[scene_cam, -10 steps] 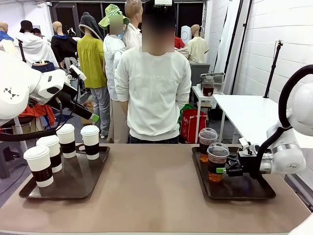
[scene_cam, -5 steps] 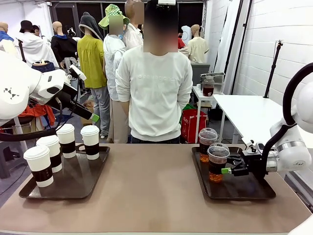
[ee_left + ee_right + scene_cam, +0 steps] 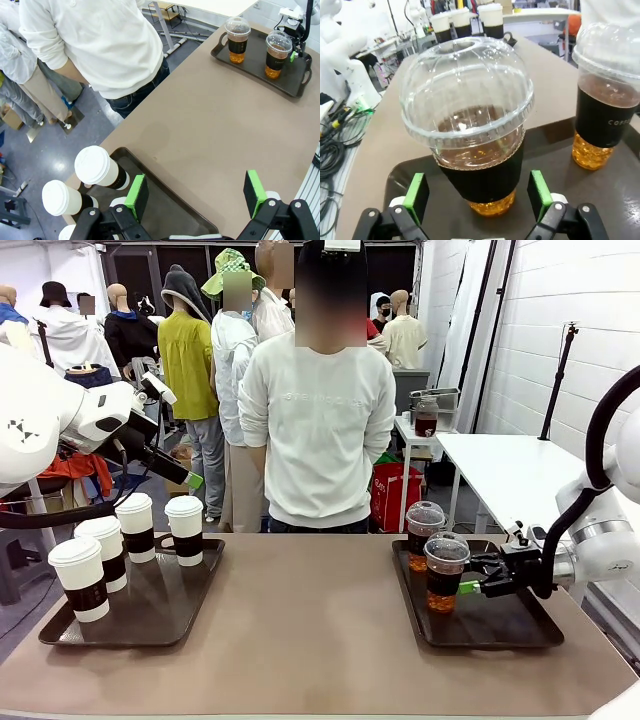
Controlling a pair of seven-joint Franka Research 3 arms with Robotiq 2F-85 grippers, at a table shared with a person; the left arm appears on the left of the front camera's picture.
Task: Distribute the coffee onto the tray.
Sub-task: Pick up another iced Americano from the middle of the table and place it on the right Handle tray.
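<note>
The right gripper (image 3: 468, 587) sits low over the right tray (image 3: 520, 625), its jaws spread wide and holding nothing; the near iced coffee cup (image 3: 445, 572) stands just ahead of the green pads, not touched by either. In the right wrist view that cup (image 3: 472, 125) rises directly in front of the gap between the open jaws (image 3: 480, 192), and the second iced coffee (image 3: 610, 95) stands beyond it, off to one side, on the same dark tray (image 3: 630, 195). In the front view this farther cup (image 3: 424, 534) is behind the near one, close beside it. The left gripper (image 3: 192, 481) hangs raised above the far end of the left tray (image 3: 150, 620), jaws wide apart and empty. To the left of its pads (image 3: 136, 197) in the left wrist view stand lidded paper cups (image 3: 100, 167) with dark sleeves; four of them (image 3: 184, 530) stand in a curved row on the left tray. A person in a white sweater (image 3: 318, 430) stands at the far edge of the brown desk (image 3: 310, 610), between the two trays.
</note>
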